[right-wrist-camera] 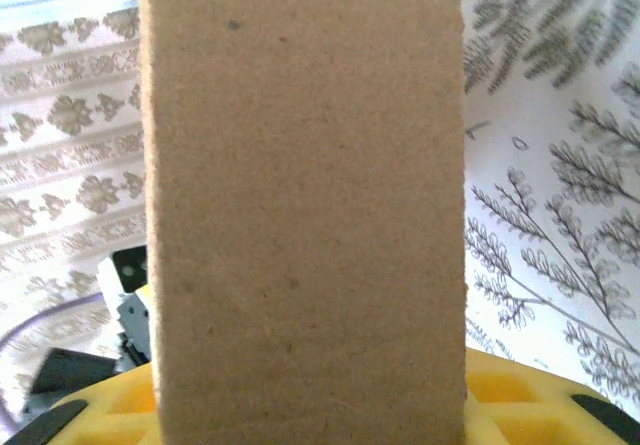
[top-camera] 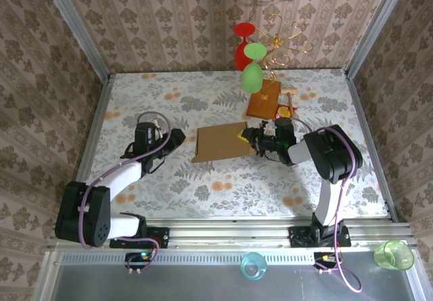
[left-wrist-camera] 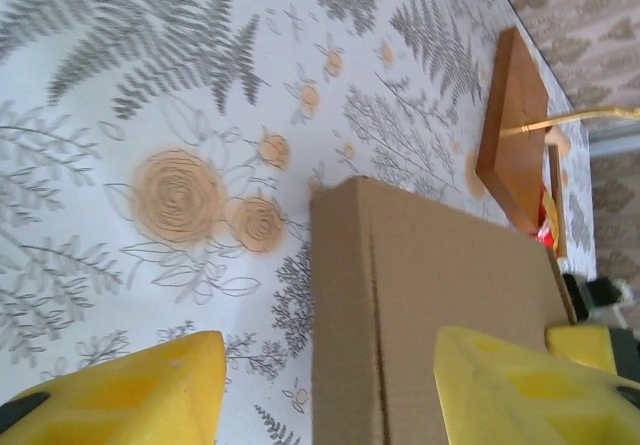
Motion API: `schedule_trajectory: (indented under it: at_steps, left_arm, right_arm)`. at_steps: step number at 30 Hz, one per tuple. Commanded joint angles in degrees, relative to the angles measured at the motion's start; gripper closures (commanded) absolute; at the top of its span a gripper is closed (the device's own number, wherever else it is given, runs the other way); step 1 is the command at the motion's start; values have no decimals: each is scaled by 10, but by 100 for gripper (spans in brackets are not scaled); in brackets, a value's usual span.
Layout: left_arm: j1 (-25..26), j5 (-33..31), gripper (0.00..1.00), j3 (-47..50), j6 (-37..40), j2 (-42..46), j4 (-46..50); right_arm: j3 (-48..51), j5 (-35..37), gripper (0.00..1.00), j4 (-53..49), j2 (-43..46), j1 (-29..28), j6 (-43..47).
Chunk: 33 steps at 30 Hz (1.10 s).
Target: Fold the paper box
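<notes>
One box: paper box (top-camera: 220,141) lies on table (top-camera: 169,179), centre of overhead frame
left gripper (top-camera: 177,139): jaws apart, by box's left edge, holding nothing
right gripper (top-camera: 245,137): box's right edge sits between jaws; clamped or not, can't tell

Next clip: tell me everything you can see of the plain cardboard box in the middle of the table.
The paper box is plain light-brown corrugated cardboard, unmarked, shallow and squarish, with a fold crease running near one edge. It lies flat and looks closed, slightly skewed, mid-table on the floral table cover. The right gripper straddles its right edge, with yellow fingers either side of the side wall. Whether they press on it is unclear. The open left gripper faces its left edge.
</notes>
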State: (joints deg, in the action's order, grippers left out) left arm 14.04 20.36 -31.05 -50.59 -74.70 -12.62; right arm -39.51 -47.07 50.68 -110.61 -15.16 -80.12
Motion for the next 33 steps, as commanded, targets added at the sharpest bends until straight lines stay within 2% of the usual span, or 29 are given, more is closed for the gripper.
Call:
schedule_trajectory:
  at_steps: [1, 5, 8, 9, 13, 19, 24, 33]
  left_arm:
    - [-26, 46, 43, 11, -63, -28, 1]
    - [-40, 88, 43, 23, -145, -81, -61]
    - [-31, 108, 42, 32, -220, -126, -126]
    - [-27, 112, 39, 34, -242, -140, -147]
    - [-10, 110, 35, 45, -300, -174, -213]
    - [20, 116, 36, 55, -393, -210, -278]
    - [55, 121, 37, 53, -468, -228, -288]
    - [81, 124, 37, 44, -509, -222, -286]
  right_arm:
    - [7, -16, 60, 23, 12, 0, -105]
    - [-2, -41, 61, -30, 25, 0, -137]
    - [4, -46, 61, -56, 41, 5, -153]
    - [2, -51, 61, -69, 46, 5, -154]
    - [-5, -66, 62, -123, 56, 11, -157]
    - [-7, -89, 63, -119, 49, 18, -200]
    - [-17, -96, 65, -117, 48, 18, -221]
    - [-39, -111, 67, -161, 45, 22, -221]
